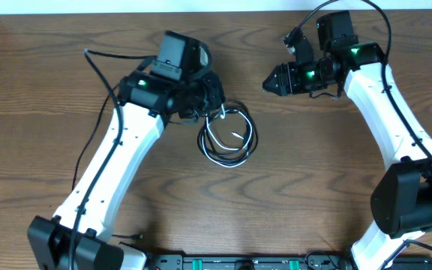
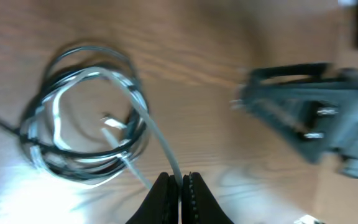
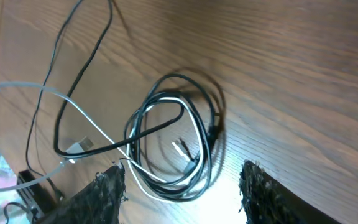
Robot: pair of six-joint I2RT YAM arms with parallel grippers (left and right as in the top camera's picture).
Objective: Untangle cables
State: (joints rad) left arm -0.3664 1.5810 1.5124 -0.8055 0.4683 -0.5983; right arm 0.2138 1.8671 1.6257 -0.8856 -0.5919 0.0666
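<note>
The black cable (image 1: 252, 136) and the white cable (image 1: 210, 144) lie coiled together on the wooden table, just right of centre. My left gripper (image 1: 216, 106) sits at the coil's upper left edge. In the left wrist view it (image 2: 179, 182) is shut on a strand of the white cable (image 2: 157, 140), which runs up out of the coil (image 2: 82, 118). My right gripper (image 1: 270, 84) hovers up and to the right of the coil. It (image 3: 182, 186) is open, with the coil (image 3: 173, 137) on the table below and between its fingers (image 3: 104, 193), apart from them.
A thicker black arm wire (image 1: 100, 71) loops beside the left arm. My mounting rail (image 1: 238, 262) lies along the table's near edge. The table's far edge (image 1: 223, 10) runs just behind both grippers. The right arm (image 2: 316, 118) shows blurred in the left wrist view.
</note>
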